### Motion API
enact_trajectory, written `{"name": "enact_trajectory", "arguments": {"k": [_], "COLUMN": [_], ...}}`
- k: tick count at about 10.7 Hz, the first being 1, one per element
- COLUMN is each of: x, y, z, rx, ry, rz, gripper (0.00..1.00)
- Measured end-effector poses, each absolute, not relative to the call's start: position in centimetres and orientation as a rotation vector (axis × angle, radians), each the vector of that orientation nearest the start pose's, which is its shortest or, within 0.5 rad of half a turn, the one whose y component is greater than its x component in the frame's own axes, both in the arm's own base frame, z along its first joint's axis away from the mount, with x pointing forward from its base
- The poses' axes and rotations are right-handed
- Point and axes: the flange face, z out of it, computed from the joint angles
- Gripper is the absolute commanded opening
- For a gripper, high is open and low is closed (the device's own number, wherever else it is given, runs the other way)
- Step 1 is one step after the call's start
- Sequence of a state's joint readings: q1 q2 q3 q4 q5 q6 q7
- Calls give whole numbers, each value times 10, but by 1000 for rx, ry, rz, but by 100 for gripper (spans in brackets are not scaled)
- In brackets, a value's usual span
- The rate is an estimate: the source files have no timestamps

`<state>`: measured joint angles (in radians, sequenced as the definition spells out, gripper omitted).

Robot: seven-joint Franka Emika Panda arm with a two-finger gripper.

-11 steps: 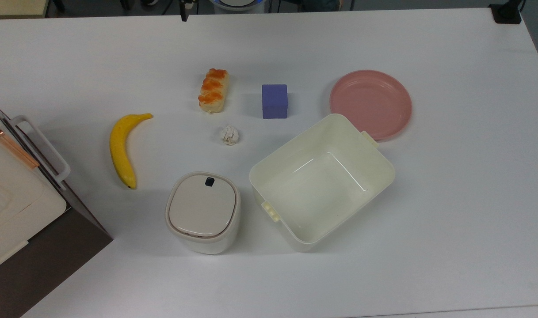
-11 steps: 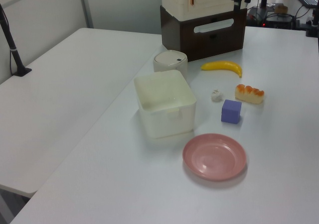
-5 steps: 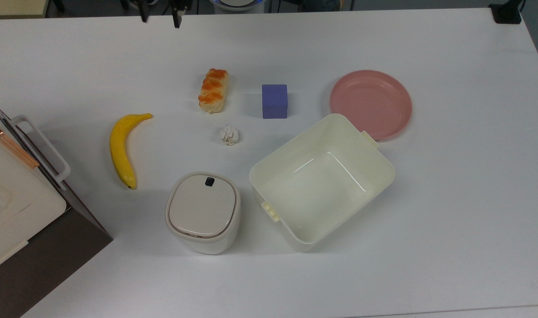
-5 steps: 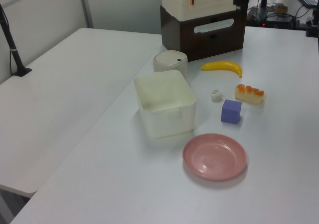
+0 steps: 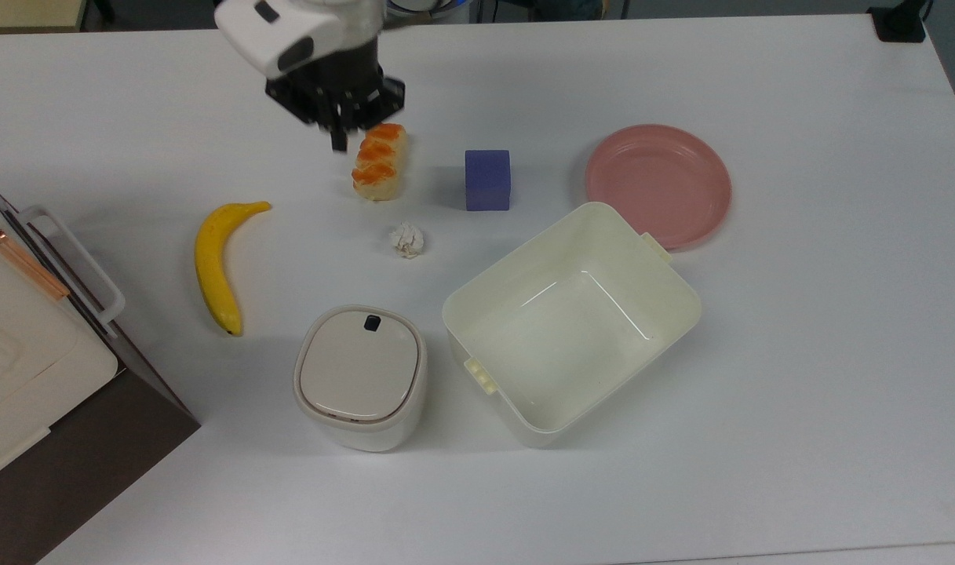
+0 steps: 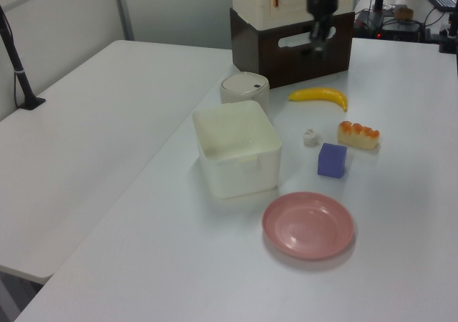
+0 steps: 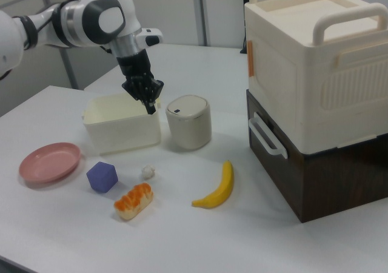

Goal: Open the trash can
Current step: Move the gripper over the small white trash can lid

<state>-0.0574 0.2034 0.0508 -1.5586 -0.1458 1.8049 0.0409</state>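
Beige-lidded trash can (image 5: 360,378) closed; hand (image 5: 337,143) w/ fingers pressed together, arm cut off.

We see the white Panda arm (image 7: 73,18) reaching in from the right view's left, wrist bent downward, its black gripper (image 7: 149,107) pointing down with the fingers (image 5: 338,141) close together, holding nothing.

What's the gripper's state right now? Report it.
Gripper: fingers look shut, holding nothing, above the table, away from the trash can.
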Motion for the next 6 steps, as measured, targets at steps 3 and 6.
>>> {"name": "enact_trajectory", "arguments": {"k": [3,6], "x": [660,685], "y": [-12,-10], "z": [517,494], "rx": [-3264,-3233], "ry": [148,218], "rz": [-332,-522], "gripper": [0,0]}}
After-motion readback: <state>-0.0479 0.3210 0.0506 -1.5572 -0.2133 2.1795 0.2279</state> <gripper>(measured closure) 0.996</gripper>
